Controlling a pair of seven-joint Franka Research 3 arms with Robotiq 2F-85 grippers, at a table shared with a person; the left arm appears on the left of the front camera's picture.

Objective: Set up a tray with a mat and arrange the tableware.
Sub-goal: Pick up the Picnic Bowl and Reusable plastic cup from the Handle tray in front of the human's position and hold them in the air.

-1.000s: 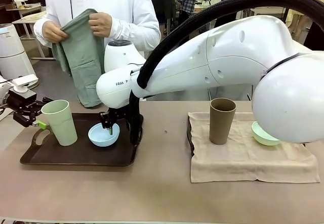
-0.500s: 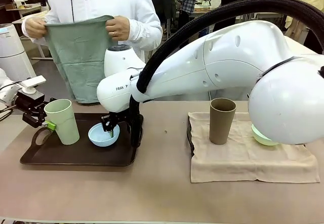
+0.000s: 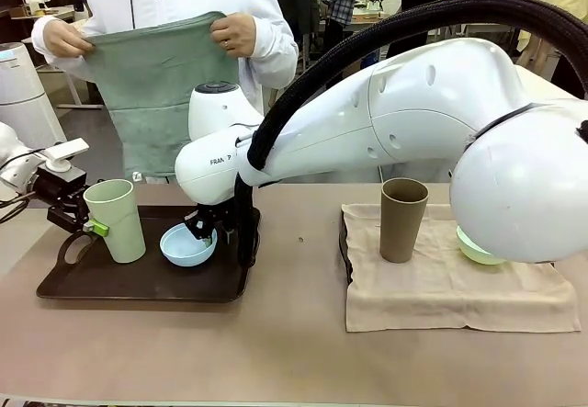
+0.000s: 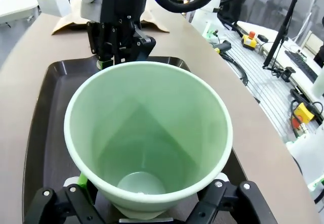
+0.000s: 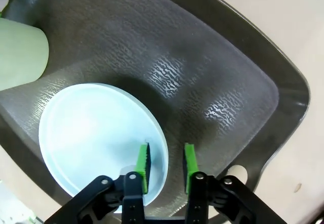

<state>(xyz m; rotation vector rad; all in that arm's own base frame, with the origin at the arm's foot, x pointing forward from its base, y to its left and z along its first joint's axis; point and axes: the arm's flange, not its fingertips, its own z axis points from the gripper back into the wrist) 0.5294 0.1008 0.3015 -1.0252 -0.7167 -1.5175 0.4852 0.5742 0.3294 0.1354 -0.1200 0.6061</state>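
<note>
The light blue round matte bowl [image 3: 187, 244] sits on the dark brown textured tray [image 3: 138, 283], the right gripper [image 5: 166, 166] straddling its rim with jaws apart, one pad inside. Left of the bowl, the tall pale green tapered cup [image 3: 116, 220] stands between the left gripper's [image 3: 84, 225] spread fingers (contact unclear). Behind the tray a person holds a green cloth [image 3: 152, 85].

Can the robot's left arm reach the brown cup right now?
Probably not. The brown cup stands far off on the cloth, the big right arm stretches across the middle, and the left gripper sits around the pale green cup.
</note>
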